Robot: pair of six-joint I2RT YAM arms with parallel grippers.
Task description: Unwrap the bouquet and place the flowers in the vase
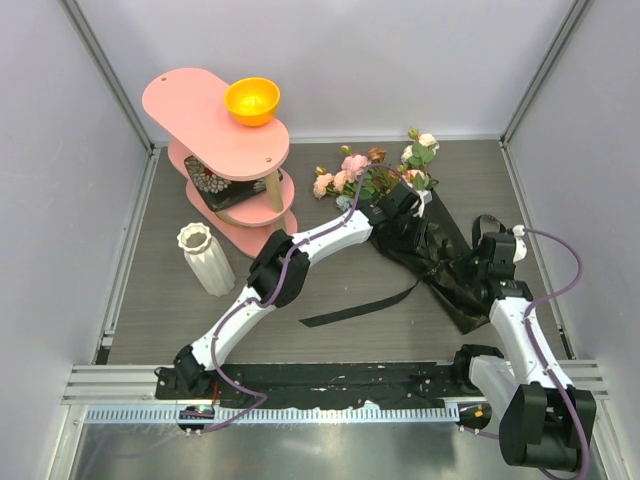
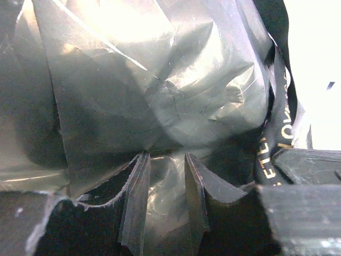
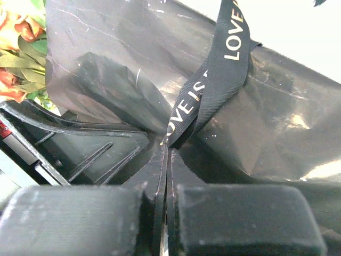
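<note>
On the counter the bouquet lies right of centre, its flowers toward the back, well apart from the vase standing at left. The left gripper, half spread, is at the wrap. The right gripper, pressed together, pinches the ribbon.

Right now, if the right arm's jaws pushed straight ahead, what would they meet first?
The black ribbon with gold lettering pinched in them, then probably the glossy black wrapping sheet behind.

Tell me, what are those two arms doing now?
Right gripper shut on ribbon. Left gripper open at wrapping sheet. Flowers still wrapped, none in vase. Nothing blocking.
</note>
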